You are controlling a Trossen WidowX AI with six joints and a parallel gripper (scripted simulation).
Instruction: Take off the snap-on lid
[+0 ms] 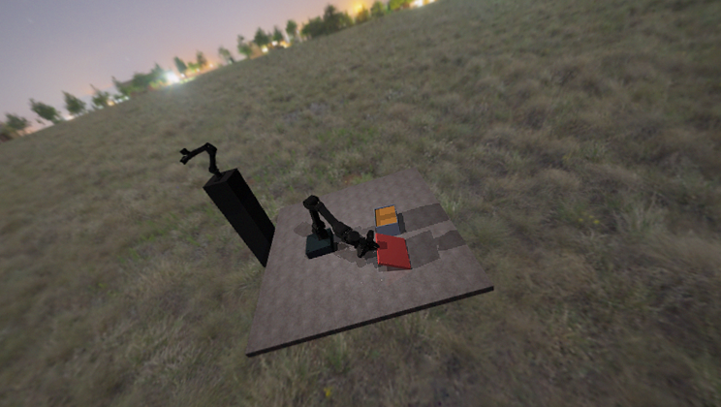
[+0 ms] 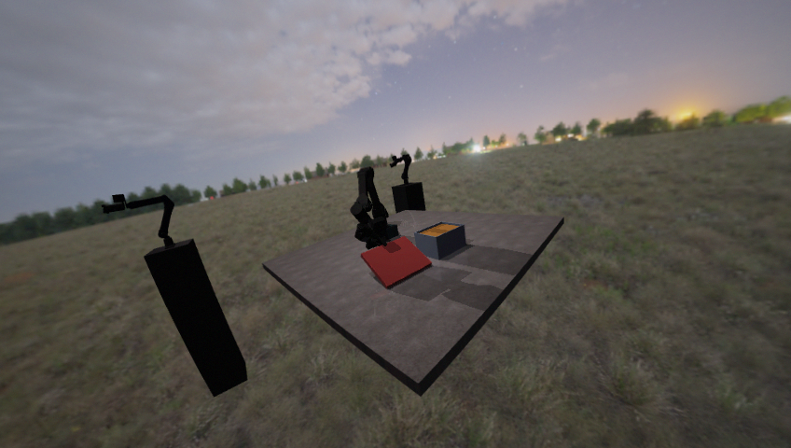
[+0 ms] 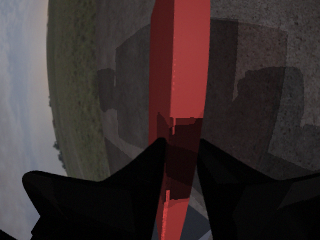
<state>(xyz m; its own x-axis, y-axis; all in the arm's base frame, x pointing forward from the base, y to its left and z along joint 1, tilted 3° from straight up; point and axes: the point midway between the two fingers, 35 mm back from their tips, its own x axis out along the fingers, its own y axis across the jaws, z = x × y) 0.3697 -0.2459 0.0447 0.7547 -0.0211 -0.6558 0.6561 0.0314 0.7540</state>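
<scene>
Lid (image 1: 394, 252) (image 2: 396, 264) (image 3: 191, 65) off the box (image 1: 388, 229) (image 2: 444, 245) (image 3: 192, 224), tilted, between it and the near edge of the desk (image 1: 325, 297) (image 2: 343, 294) (image 3: 260, 35) in the top view. Gripper (image 1: 376, 244) (image 2: 384, 244) (image 3: 180, 144) clenched on the lid's edge; contact with desk indeterminable.

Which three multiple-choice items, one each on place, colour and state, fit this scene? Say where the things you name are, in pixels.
1. Where is the lid (image 1: 394, 251) (image 2: 396, 265) (image 3: 190, 65)?
A) On the box
B) Beside the box
C) Under the box

2. Colour of the lid?
A) Red
B) Green
C) White

3. State of the gripper (image 1: 376, 241) (image 2: 384, 244) (image 3: 182, 142)?
A) Open, away from the lid
B) Shut on the box
C) Shut on the lid

Key:
1 B: the box (image 1: 388, 229) (image 2: 451, 243) stands uncovered next to it.
2 A: its broad face is red.
3 C: its edge sits between the fingers.
</scene>
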